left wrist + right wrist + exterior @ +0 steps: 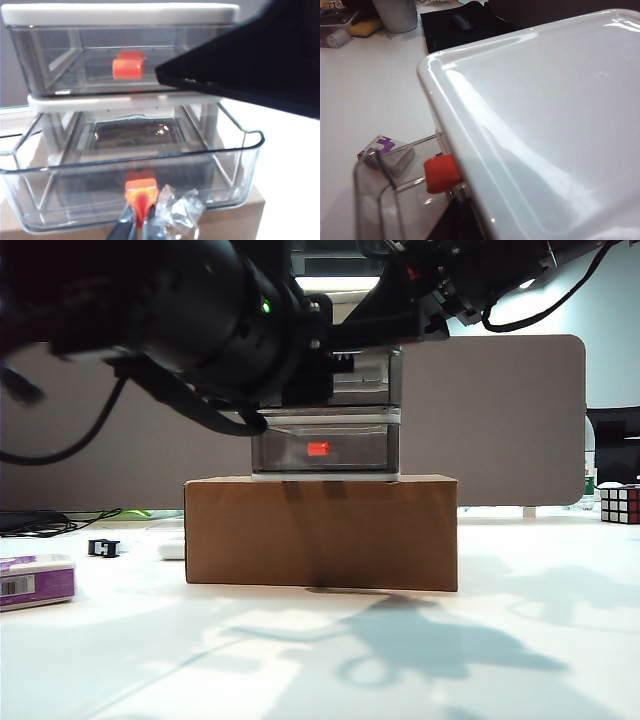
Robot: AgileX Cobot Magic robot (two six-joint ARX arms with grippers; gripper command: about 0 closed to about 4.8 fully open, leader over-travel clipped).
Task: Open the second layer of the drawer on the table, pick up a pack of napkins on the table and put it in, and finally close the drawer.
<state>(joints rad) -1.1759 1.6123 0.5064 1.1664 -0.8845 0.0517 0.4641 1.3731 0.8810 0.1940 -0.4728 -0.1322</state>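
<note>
Pulling the second layer (125,185) open is the step in hand. In the exterior view the left arm fills the upper left of the frame and hides part of the drawer (325,445), which stands on a brown box (320,532); the napkins (35,580) lie at the lower left edge on the table (500,660). In the left wrist view, low centre, the left gripper (136,225) is pinched on the orange handle (141,190), with the tray well out. Best to draw straight along its rails, without lifting, and stop before it leaves the frame. In the right wrist view the white top (545,115) fills the right; the right gripper is shut on nothing, though it seems to be steadying the cabinet
</note>
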